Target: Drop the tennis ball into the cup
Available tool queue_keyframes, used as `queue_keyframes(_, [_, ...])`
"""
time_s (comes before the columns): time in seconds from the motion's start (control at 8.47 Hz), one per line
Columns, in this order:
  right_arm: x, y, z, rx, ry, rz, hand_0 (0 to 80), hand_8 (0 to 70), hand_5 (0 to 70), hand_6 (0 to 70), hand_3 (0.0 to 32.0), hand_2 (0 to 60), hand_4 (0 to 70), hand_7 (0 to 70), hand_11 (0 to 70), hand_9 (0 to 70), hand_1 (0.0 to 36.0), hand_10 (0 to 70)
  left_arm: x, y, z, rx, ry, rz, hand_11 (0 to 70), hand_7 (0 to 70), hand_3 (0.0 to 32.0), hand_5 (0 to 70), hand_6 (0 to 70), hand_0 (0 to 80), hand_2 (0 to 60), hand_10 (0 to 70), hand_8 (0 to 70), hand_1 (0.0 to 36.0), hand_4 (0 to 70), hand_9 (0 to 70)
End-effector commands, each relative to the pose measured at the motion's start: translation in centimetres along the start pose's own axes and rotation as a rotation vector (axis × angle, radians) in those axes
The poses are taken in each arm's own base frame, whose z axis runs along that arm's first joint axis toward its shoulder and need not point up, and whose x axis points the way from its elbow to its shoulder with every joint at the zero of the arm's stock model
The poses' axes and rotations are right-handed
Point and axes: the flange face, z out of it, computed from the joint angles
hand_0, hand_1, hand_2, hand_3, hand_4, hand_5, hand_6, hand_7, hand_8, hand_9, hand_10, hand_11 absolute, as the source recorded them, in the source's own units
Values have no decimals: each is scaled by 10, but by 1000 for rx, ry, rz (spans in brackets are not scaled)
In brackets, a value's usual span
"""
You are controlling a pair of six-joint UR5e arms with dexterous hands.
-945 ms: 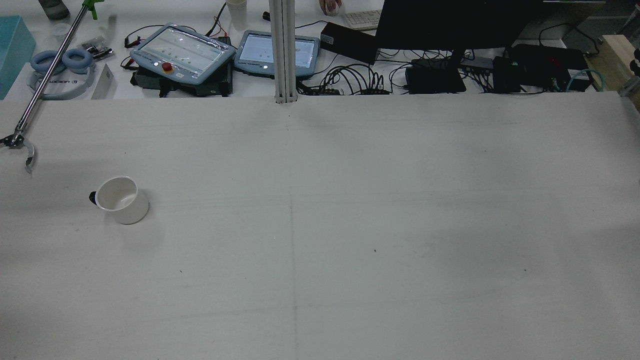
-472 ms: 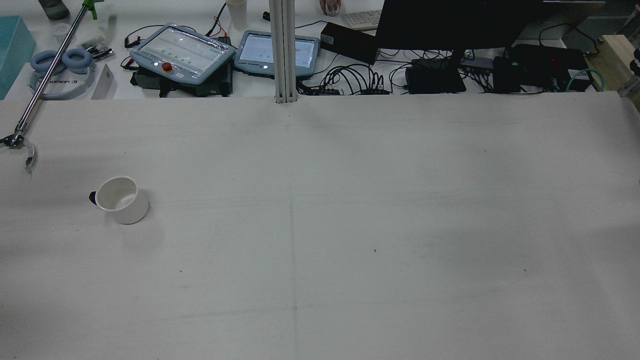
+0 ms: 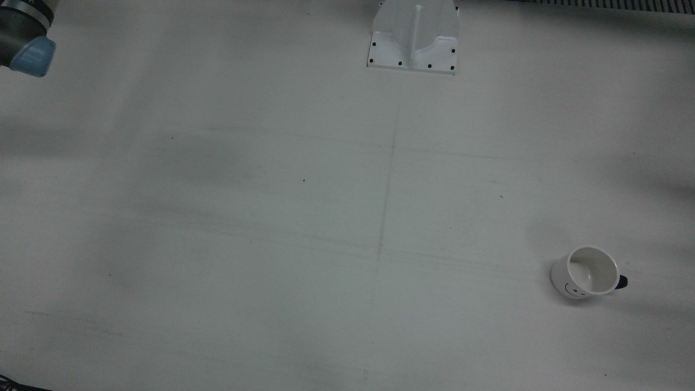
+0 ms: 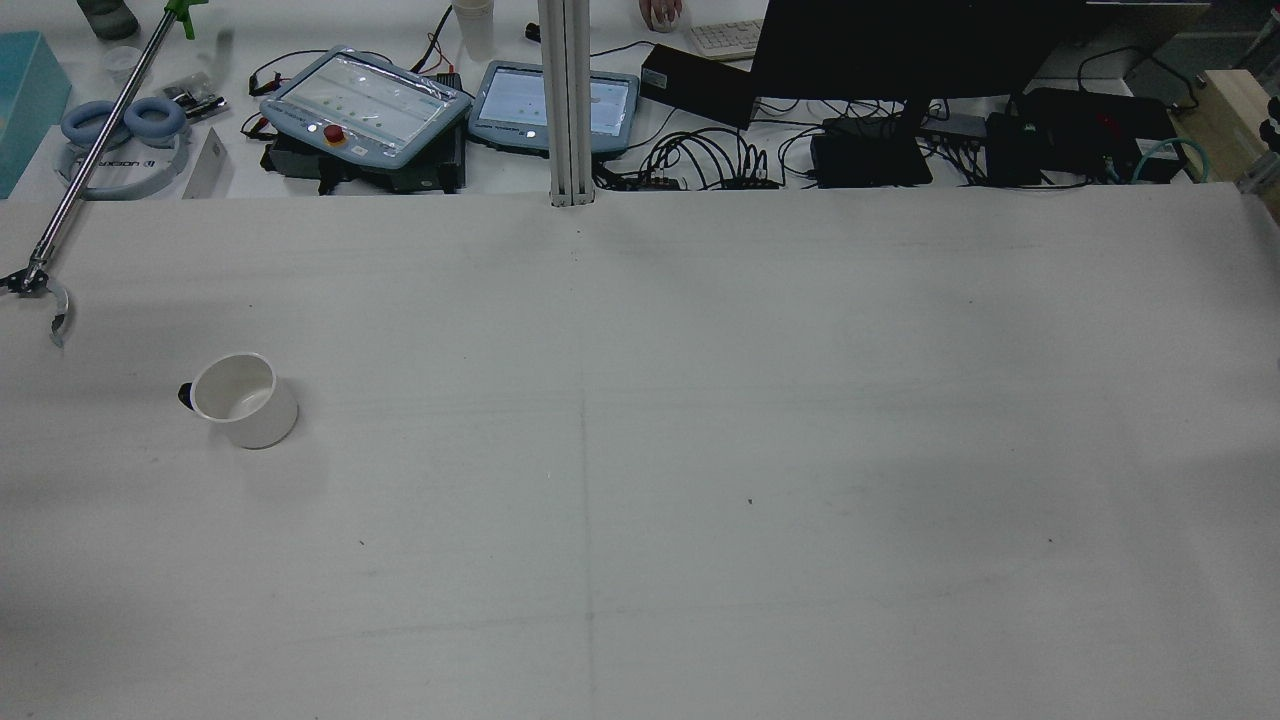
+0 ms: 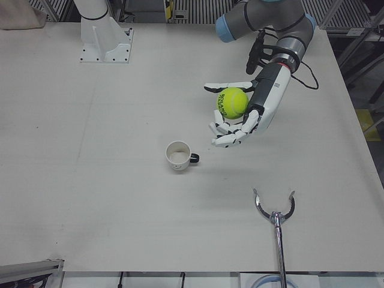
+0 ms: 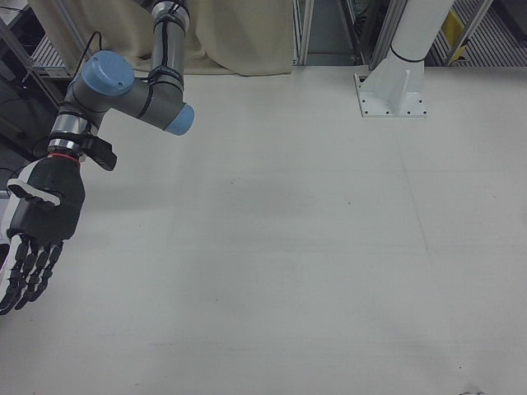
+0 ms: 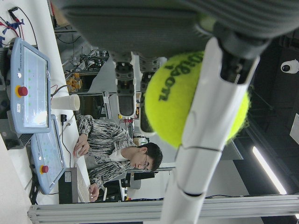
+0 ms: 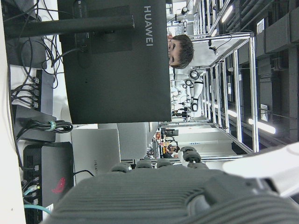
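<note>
A white cup point(image 5: 178, 156) with a dark handle stands upright and empty on the table; it also shows in the front view point(image 3: 592, 273) and the rear view point(image 4: 243, 400). My left hand point(image 5: 249, 108) is shut on a yellow-green tennis ball point(image 5: 232, 102) and holds it in the air, to the right of the cup and apart from it. The left hand view shows the ball point(image 7: 187, 100) between thumb and fingers. My right hand point(image 6: 37, 230) hangs open and empty, its fingers straight, far from the cup.
A metal reacher tool point(image 5: 275, 210) lies on the table near the cup's side, also in the rear view point(image 4: 40, 290). An arm pedestal point(image 3: 414, 38) stands at the table's robot side. Tablets point(image 4: 365, 105) and a monitor point(image 4: 900, 50) sit beyond the far edge.
</note>
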Motion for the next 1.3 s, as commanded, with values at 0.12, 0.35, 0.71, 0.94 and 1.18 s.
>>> queue_keyframes(0.12, [0, -1, 0, 1, 0, 0, 0, 0, 0, 0, 0, 0, 0, 0, 0, 0, 0, 0, -1, -4, -5, -3, 0, -1, 307, 579, 0, 227, 623, 800, 10, 187, 359, 329, 98, 449])
queue_keyframes(0.35, [0, 0, 0, 0, 1, 0, 0, 0, 0, 0, 0, 0, 0, 0, 0, 0, 0, 0, -2, -10, -7, 15, -3, 0, 311, 581, 0, 213, 542, 800, 2, 189, 340, 337, 85, 445])
queue_keyframes(0.71, [0, 0, 0, 0, 1, 0, 0, 0, 0, 0, 0, 0, 0, 0, 0, 0, 0, 0, -2, -9, -1, 0, -3, 1, 314, 568, 0, 223, 560, 800, 13, 191, 346, 328, 83, 446])
queue_keyframes(0.94, [0, 0, 0, 0, 1, 0, 0, 0, 0, 0, 0, 0, 0, 0, 0, 0, 0, 0, -3, -10, -3, 0, -5, 2, 313, 580, 0, 205, 498, 800, 2, 191, 332, 334, 79, 445])
queue_keyframes(1.18, [0, 0, 0, 0, 1, 0, 0, 0, 0, 0, 0, 0, 0, 0, 0, 0, 0, 0, -4, -9, -3, -6, -7, 1, 314, 569, 0, 211, 539, 800, 1, 191, 339, 328, 77, 443])
